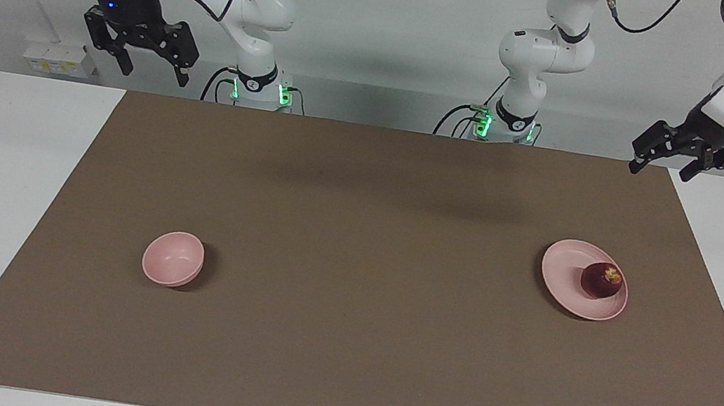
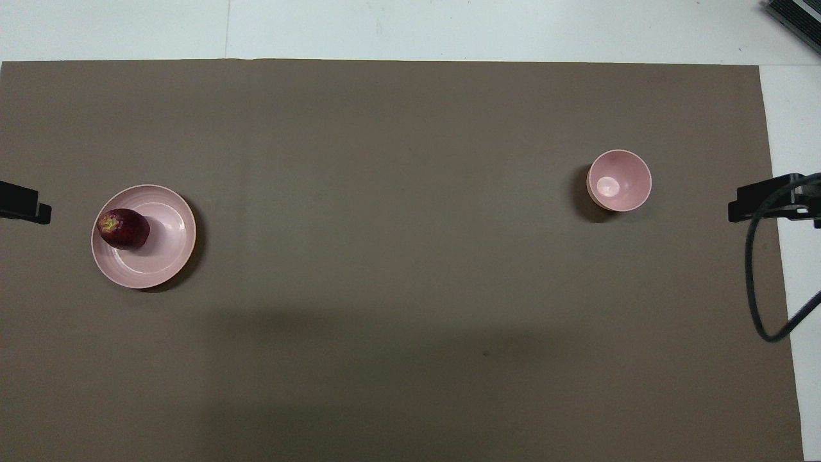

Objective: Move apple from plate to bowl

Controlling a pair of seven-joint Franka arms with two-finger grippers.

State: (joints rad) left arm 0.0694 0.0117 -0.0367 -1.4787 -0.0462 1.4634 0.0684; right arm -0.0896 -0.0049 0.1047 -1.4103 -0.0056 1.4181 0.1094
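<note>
Dark red apple [image 1: 602, 280] sits on pale pink plate [image 1: 570, 260], toward left arm's end of brown mat [image 1: 342, 342], off plate's centre, close to rim on that end's side. Pink bowl [image 1: 173, 258] empty, upright, toward right arm's end, well apart from plate. Left gripper [image 1: 663, 165] raised at its end of mat, about level with plate, jaws apart, holding nothing. Right gripper [image 1: 152, 71] raised at its end of mat, about level with bowl, jaws apart, holding nothing. Both arms wait
</note>
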